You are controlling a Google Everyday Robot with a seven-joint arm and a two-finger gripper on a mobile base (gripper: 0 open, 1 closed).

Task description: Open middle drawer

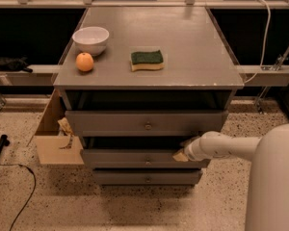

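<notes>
Camera view, looking down at the front of the grey bench: the middle drawer is the second of three stacked fronts, a wide flat grey panel with a small round knob at its centre. It sits between the taller top drawer and the short lowest drawer. A dark band shows above its upper edge, and it is already pulled partly open.

The pincer is at the right part of that upper edge, touching or just over the drawer front, well to the right of the knob. Whether the pincer is apart, together or clamped on the edge cannot be told from here. The white arm reaches in from the robot's body at lower right.

The step in hand looks like taking hold at the drawer's top edge, with the pulling already under way. The next move likely calls for keeping a firm catch on that lip and going on with a straight pull towards the robot, square to the front. Because the hold is off-centre, a skewed pull could jam the drawer on its runners.

On the bench top a white bowl, an orange just beside it and a green-and-yellow sponge lie well apart from the work. A cardboard box stands on the floor at the left.
</notes>
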